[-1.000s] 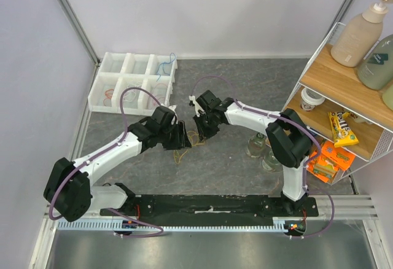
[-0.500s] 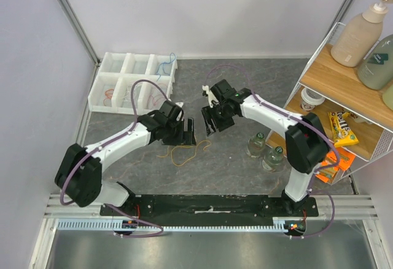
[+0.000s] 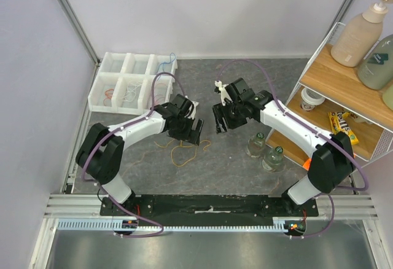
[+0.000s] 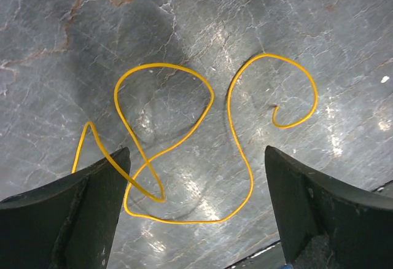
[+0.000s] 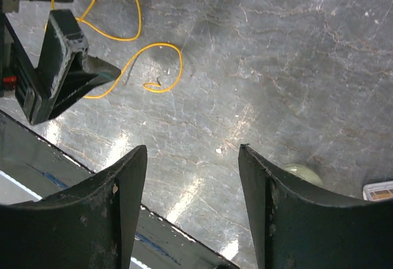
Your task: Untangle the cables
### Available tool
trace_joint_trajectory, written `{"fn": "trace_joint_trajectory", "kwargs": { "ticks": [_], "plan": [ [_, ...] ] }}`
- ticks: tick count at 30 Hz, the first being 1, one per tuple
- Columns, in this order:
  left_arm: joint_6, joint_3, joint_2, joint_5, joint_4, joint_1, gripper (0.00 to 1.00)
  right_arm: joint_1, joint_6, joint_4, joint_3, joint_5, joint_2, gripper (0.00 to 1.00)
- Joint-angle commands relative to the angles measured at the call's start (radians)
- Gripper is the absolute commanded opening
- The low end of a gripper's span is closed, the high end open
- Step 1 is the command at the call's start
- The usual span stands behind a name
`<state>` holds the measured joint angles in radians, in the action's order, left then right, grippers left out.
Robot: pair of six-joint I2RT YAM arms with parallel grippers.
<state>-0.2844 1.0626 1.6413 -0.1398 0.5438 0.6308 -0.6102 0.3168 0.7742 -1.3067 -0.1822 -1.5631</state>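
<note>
1. Grey marbled table, closed in by pale panels, was pictured with both arms bent over its middle.
2. The left claw was seen spread wide and empty, held clear above the surface. The right claw was likewise seen parted, with nothing between its fingers.
3. The yellow cable was found lying flat on the table, directly beneath the left claw and ahead and to the left of the right claw.
4. A white compartment tray was seen beyond the left claw, on its outer side. A blue loop could be made out in a far compartment.
5. The step in hand was judged to be a grasp on the loose strand so that its two crossings could be opened.
6. For that to be done well, a single run well away from the crossings should be straddled. The tips should be lowered to the table and closed on that run alone, and the pull should be made slowly.
7. The cable was shown as a thin, limp strand thrown into a rounded loop and an S-curve.
8. It was crossed over itself twice, close to the left claw's left finger, and part of it was hidden behind that finger.
9. One end was curled into a small hook toward the right finger.
</note>
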Motion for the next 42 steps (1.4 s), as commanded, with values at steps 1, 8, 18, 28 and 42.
{"fn": "trace_joint_trajectory", "kwargs": {
  "ticks": [1, 8, 18, 28, 42],
  "plan": [
    [0.158, 0.053, 0.052, -0.053, 0.008, 0.018, 0.92, 0.010, -0.008, -0.013, 0.029, 0.007, 0.044, 0.69],
    [0.217, 0.060, 0.103, -0.092, -0.022, 0.098, 0.90, 0.038, -0.004, -0.012, 0.041, 0.009, 0.087, 0.69],
    [0.183, 0.036, 0.180, 0.137, -0.018, 0.202, 0.70, 0.059, 0.007, -0.013, 0.072, 0.013, 0.156, 0.68],
    [0.189, 0.027, 0.123, 0.209, 0.011, 0.201, 0.06, 0.061, 0.016, -0.015, 0.083, 0.012, 0.173, 0.67],
    [0.125, 0.174, -0.222, 0.151, 0.110, -0.012, 0.02, 0.061, 0.022, -0.016, 0.089, 0.010, 0.183, 0.67]
  ]
}}
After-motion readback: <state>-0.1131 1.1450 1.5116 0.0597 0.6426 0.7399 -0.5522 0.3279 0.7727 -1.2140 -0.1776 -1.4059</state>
